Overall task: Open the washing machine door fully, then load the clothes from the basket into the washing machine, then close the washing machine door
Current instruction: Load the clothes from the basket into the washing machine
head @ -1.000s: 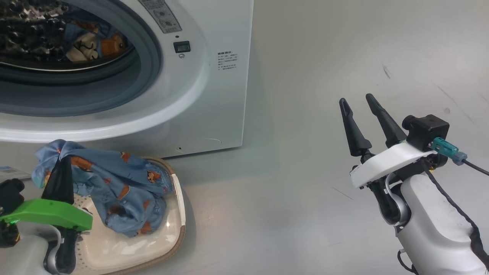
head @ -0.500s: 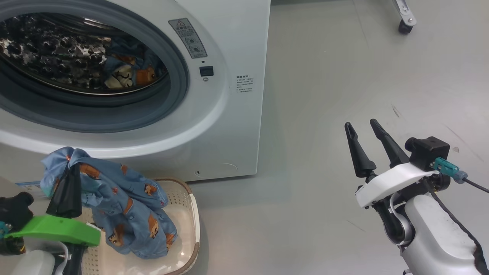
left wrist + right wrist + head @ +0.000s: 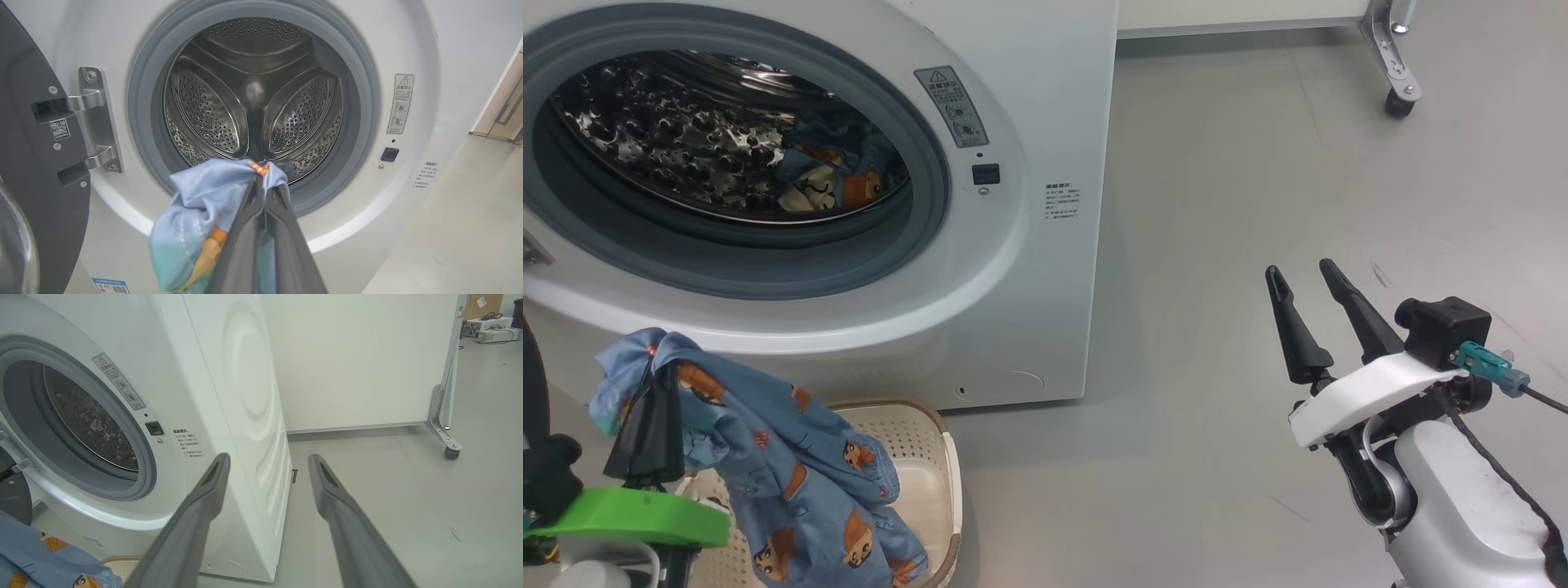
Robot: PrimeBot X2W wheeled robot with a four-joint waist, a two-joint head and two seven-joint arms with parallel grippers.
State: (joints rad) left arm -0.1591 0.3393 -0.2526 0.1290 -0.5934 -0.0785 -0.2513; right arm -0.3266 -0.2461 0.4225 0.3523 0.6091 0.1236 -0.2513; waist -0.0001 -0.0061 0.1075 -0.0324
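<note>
Clothes [image 3: 800,482] hang pinched in the left claw [image 3: 654,377] over the basket [image 3: 951,482], right claw [image 3: 1300,271] spread empty.

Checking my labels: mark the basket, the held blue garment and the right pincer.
basket [image 3: 913,433]: head view, perforated inner wall.
blue garment [image 3: 768,457]: head view, hanging middle fold.
right pincer [image 3: 1300,269]: head view, midway between its open fingertips.

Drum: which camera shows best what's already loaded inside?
Head view: it looks down into the drum, where blue printed clothes lie at the lower right. The left wrist view faces it squarely, but the held garment covers its bottom. The right wrist view catches a slanted slice.
</note>
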